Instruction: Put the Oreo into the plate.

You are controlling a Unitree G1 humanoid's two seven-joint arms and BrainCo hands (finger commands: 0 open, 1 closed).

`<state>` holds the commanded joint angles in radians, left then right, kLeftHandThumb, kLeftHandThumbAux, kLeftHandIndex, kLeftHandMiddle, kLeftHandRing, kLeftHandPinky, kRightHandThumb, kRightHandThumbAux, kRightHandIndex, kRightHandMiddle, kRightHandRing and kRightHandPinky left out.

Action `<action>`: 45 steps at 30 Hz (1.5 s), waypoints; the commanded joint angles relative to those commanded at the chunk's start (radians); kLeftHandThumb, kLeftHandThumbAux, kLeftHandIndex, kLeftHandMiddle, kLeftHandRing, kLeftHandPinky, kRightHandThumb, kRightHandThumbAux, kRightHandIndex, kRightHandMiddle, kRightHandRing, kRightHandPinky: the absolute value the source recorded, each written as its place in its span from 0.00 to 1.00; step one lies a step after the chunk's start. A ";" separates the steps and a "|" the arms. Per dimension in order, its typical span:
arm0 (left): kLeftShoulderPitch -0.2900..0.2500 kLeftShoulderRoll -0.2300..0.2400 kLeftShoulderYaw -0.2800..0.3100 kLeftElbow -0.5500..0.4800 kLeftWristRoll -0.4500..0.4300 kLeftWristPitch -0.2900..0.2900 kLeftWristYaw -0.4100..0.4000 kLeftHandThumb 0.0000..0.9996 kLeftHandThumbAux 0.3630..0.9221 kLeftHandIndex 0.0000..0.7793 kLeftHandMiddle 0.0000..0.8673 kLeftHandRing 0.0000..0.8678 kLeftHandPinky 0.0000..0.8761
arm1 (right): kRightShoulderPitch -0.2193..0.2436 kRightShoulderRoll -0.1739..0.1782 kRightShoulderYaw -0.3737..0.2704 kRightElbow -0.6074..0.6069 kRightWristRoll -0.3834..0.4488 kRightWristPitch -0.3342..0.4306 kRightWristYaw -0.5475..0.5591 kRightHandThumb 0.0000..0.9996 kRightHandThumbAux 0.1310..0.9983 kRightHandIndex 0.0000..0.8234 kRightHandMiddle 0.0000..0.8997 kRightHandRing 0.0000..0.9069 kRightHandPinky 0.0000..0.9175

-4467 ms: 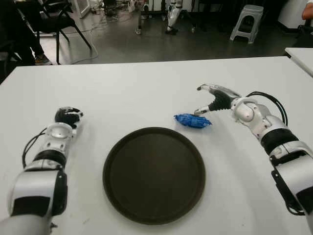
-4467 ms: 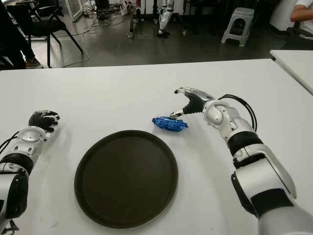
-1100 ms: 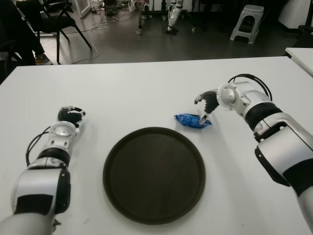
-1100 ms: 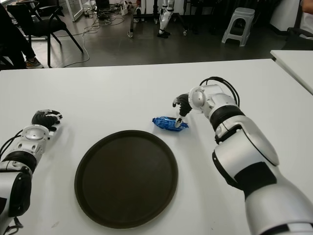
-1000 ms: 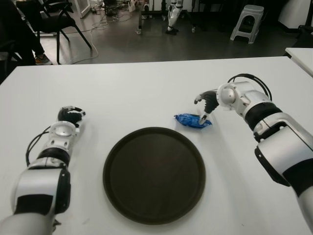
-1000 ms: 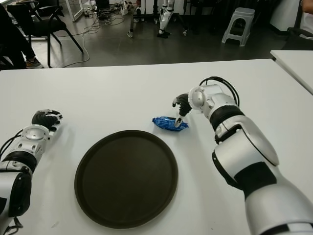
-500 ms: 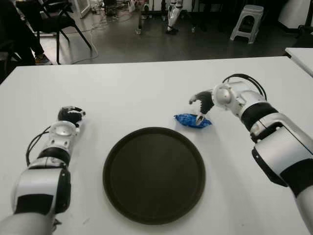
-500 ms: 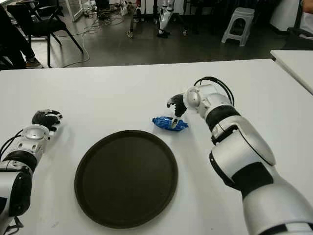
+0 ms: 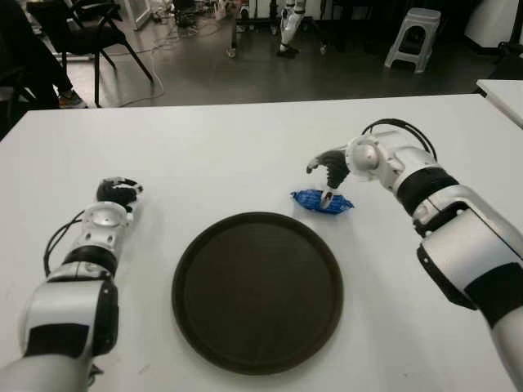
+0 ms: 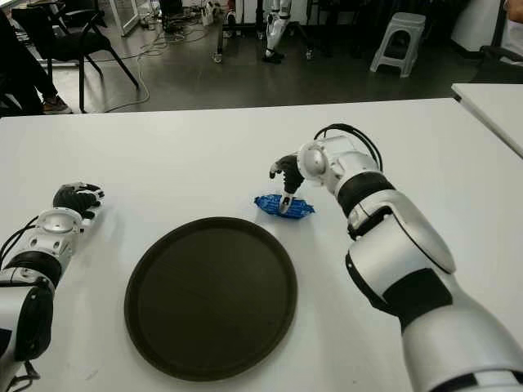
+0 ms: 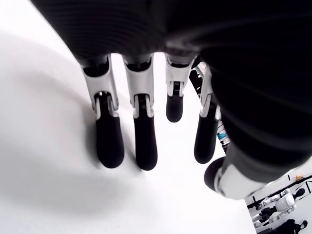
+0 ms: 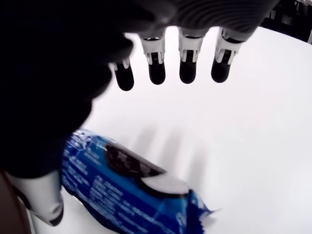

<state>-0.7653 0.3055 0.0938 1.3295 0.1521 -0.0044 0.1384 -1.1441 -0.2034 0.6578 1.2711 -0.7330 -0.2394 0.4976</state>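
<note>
The Oreo (image 9: 323, 201) is a blue wrapped pack lying on the white table (image 9: 204, 163), just past the far right rim of the plate. The plate (image 9: 257, 290) is dark, round and bare. My right hand (image 9: 325, 181) hovers over the pack, open. Its fingers (image 12: 157, 73) stretch out above the table beyond the Oreo (image 12: 122, 190), and its thumb (image 12: 46, 207) comes down at the pack's edge without closing on it. My left hand (image 9: 114, 192) shows far left of the plate, its fingers (image 11: 145, 141) relaxed and holding nothing.
A second white table (image 9: 502, 90) juts in at the far right. Beyond the table's far edge, a black chair (image 9: 90, 33) and a grey stool (image 9: 413, 33) stand on the floor. Bare tabletop surrounds the plate.
My right hand has slid left from beside the pack until it is over it, thumb lowered at its edge. The pack, the plate and my left hand have stayed put.
</note>
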 joint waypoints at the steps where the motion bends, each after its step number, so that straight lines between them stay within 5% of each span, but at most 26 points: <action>1: 0.000 0.000 0.000 0.000 0.000 0.000 0.000 0.67 0.65 0.51 0.13 0.16 0.21 | 0.001 0.001 -0.001 0.001 0.000 0.000 -0.002 0.00 0.66 0.00 0.00 0.00 0.00; 27: 0.002 0.008 -0.014 0.000 0.010 -0.006 -0.004 0.67 0.65 0.51 0.14 0.17 0.22 | -0.014 0.006 0.001 0.023 -0.002 0.022 0.028 0.00 0.71 0.00 0.00 0.00 0.00; 45: 0.007 0.011 -0.017 0.001 0.015 -0.008 -0.001 0.67 0.65 0.51 0.13 0.16 0.22 | -0.007 0.002 0.021 0.032 -0.020 0.050 0.015 0.00 0.65 0.00 0.00 0.00 0.00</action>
<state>-0.7588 0.3170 0.0765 1.3308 0.1666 -0.0119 0.1373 -1.1512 -0.2018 0.6789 1.3028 -0.7527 -0.1891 0.5122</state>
